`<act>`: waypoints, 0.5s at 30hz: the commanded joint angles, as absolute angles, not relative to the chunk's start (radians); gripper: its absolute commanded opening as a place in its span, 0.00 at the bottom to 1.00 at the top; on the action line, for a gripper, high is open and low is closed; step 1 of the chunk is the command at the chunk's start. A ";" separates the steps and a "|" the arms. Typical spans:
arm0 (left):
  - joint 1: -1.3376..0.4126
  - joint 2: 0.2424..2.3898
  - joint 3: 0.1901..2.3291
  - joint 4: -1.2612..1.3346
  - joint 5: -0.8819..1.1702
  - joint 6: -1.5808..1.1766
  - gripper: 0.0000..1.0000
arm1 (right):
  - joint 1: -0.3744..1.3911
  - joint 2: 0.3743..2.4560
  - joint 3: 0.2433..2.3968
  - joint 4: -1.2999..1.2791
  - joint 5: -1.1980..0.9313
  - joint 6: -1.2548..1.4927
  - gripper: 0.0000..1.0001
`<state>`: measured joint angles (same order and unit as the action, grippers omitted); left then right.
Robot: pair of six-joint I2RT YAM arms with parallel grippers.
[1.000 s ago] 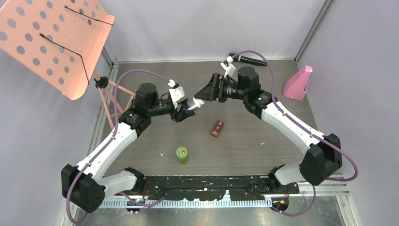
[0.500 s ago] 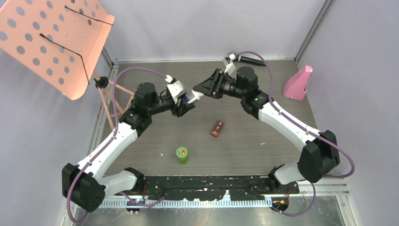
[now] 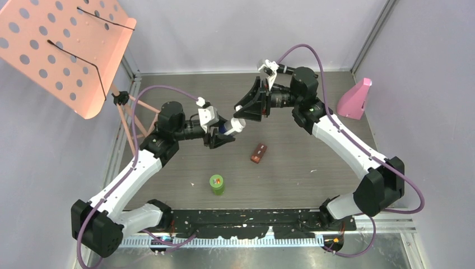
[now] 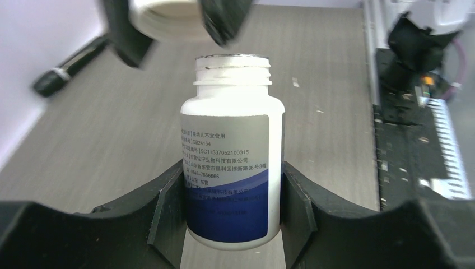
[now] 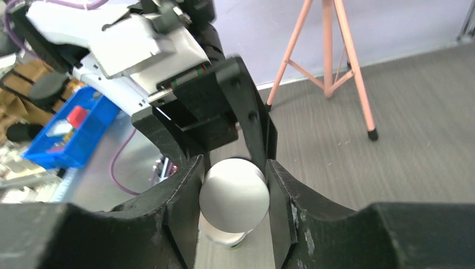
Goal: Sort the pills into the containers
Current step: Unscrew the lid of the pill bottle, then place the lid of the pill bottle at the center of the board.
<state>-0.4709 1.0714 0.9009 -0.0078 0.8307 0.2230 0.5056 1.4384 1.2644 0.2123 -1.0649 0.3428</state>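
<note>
White open bottle point(image 4: 231, 112) is pinched in the left pincer point(image 4: 232, 188), its white cap point(image 5: 234, 199) at eleven o'clock pinched in the right pincer point(image 5: 234, 176).

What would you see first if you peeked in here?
Above the grey table, the left gripper clamps a white plastic bottle with a blue-grey label, while the right gripper holds its round white cap just off the open neck. A small green-lidded bottle stands alone nearer the front edge.
</note>
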 commanded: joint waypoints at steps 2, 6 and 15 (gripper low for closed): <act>-0.477 1.088 0.919 -0.078 0.988 0.244 0.00 | 0.497 1.407 1.363 0.158 -1.117 0.121 0.05; -0.477 1.085 0.897 -0.029 0.898 0.242 0.00 | 0.472 1.400 1.378 0.069 -0.962 0.174 0.05; -0.477 1.094 0.795 0.121 0.670 0.219 0.00 | 0.317 1.377 1.127 -0.307 -0.134 0.368 0.09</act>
<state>-0.4774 1.0927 0.8520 -0.0273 0.7830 0.2409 0.3599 1.3968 1.2625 -0.0830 -0.6086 0.2745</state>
